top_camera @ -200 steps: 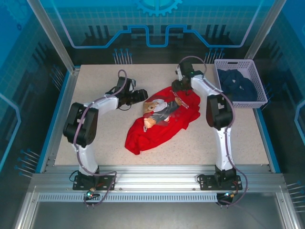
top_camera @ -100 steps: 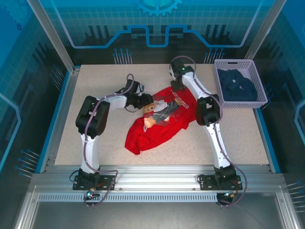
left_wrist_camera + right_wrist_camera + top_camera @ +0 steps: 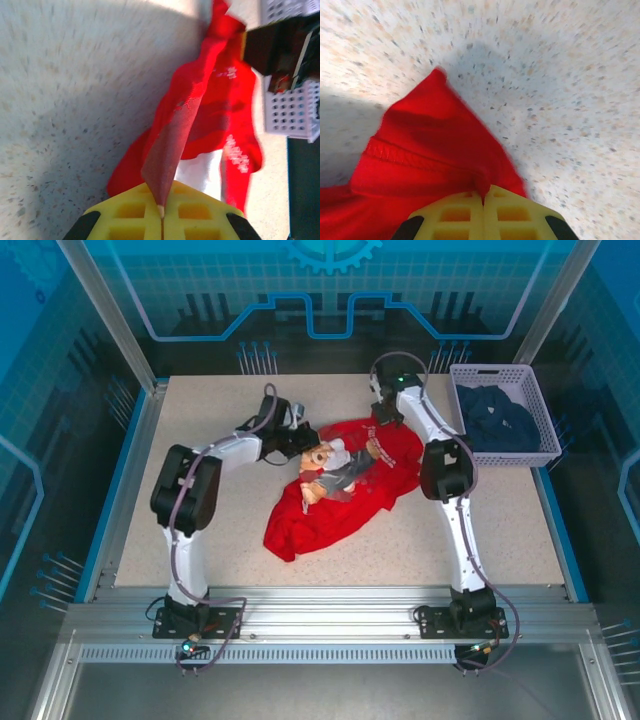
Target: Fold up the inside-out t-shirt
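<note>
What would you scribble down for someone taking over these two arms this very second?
Left pincer: shut on a pinch of the shirt, at its far left edge.
Right pincer: shut on the shirt's far right corner, beside a hem.
Shirt: bunched up mid-table, bear print showing on top, cloth drawn taut up to the left pincer.
Navy garment: lies in the basket, apart from the job.
Done: both grips made.
Left to do: spread the shirt flat, then fold it; no fold made yet.
</note>
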Controlling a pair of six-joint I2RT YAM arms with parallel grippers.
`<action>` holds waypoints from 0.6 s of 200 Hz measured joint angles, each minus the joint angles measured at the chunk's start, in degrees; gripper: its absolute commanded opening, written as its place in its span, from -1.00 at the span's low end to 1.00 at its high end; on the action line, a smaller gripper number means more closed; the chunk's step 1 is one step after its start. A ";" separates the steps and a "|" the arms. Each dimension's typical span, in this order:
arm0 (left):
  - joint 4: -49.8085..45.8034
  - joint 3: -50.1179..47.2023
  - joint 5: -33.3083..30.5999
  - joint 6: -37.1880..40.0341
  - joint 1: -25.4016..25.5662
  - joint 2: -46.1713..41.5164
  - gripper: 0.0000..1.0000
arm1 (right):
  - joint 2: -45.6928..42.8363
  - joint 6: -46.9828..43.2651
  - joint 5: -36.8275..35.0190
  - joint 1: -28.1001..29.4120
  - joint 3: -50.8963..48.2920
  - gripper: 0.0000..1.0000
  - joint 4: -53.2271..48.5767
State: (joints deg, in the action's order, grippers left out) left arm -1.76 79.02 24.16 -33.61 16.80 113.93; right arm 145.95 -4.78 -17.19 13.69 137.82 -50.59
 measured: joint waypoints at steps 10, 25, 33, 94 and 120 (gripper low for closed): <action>-1.11 0.07 -1.46 1.81 -0.61 -4.15 -1.00 | -3.48 0.02 0.87 0.00 -1.66 -1.00 0.57; -3.54 1.07 -4.96 5.44 -1.18 -10.82 -1.00 | -10.54 0.15 2.45 -0.04 -4.37 -1.00 2.49; -4.37 1.84 -6.80 7.21 -1.36 -14.14 -1.00 | -15.26 0.24 3.19 -0.04 -6.03 -1.00 3.54; 0.24 -6.25 -20.20 25.53 7.89 -43.06 -1.00 | -50.77 3.78 9.79 -0.74 -29.24 -1.00 15.89; 7.56 -24.00 -21.79 29.92 17.97 -48.85 -0.67 | -60.67 8.31 10.62 -1.51 -49.00 -0.82 20.46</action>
State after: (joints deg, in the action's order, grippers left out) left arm 5.80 55.02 2.37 -3.68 34.76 65.08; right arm 85.27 3.53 -6.57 12.19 88.82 -30.13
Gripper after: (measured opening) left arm 0.076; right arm 0.052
